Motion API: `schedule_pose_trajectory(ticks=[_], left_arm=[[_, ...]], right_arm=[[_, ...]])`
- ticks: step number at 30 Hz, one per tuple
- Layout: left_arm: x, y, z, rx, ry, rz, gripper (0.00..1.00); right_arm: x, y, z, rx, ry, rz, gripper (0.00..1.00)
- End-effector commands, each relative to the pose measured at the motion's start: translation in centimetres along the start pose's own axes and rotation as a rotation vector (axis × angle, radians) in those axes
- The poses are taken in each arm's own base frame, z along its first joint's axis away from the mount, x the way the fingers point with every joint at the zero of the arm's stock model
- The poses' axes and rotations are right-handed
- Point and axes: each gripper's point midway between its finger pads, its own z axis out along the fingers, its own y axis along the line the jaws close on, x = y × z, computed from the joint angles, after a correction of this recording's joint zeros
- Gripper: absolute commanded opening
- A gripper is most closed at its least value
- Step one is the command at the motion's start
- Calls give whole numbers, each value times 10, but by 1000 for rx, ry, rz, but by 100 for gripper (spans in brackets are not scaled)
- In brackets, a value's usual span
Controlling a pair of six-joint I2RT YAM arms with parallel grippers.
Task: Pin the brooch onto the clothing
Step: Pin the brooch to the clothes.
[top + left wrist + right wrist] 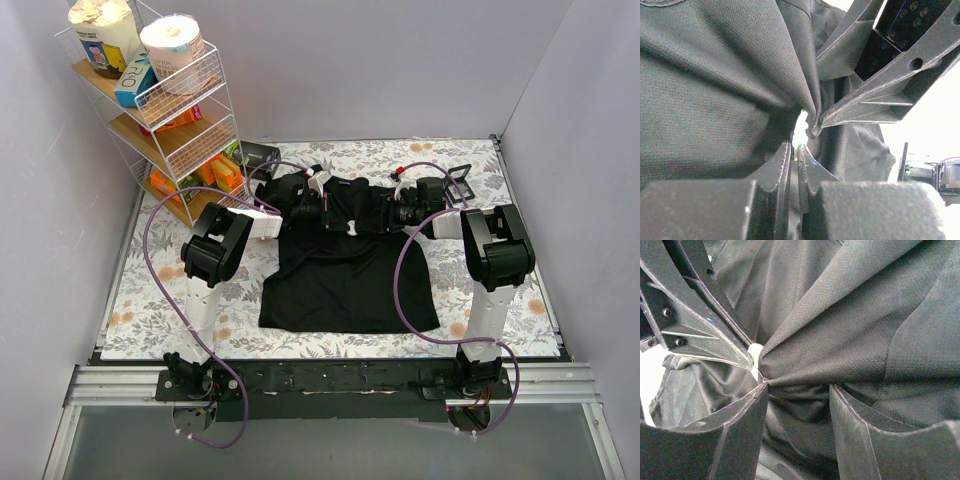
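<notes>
Floral-clothed table (pixel 150 310) carries black T-shirt (pixel 345 285) and wire rack (pixel 190 135).

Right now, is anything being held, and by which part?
The left gripper pinches a small pale piece, probably the brooch, by its edge, against the bunched T-shirt. The right gripper has its jaws apart, seemingly holding nothing.

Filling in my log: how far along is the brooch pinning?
Done: the left gripper and right gripper are at the T-shirt chest. In hand: the left pinches a small pale piece, apparently the brooch, against gathered cloth beside the right's spread fingers. Remaining: fastening and letting go; no pin shows through.
</notes>
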Motion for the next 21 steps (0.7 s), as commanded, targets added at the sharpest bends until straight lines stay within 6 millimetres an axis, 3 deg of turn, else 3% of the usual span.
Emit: schedule_pose_trajectory(ticks=[1, 11, 21], left_arm=[[-11, -18, -7, 47, -14, 30, 0], [-9, -16, -5, 48, -10, 22, 0], [-7, -16, -5, 53, -6, 19, 0]], right_arm=[[-9, 11, -5, -38, -20, -28, 59], [-9, 23, 4, -106, -14, -36, 55], [-10, 22, 11, -112, -11, -36, 48]])
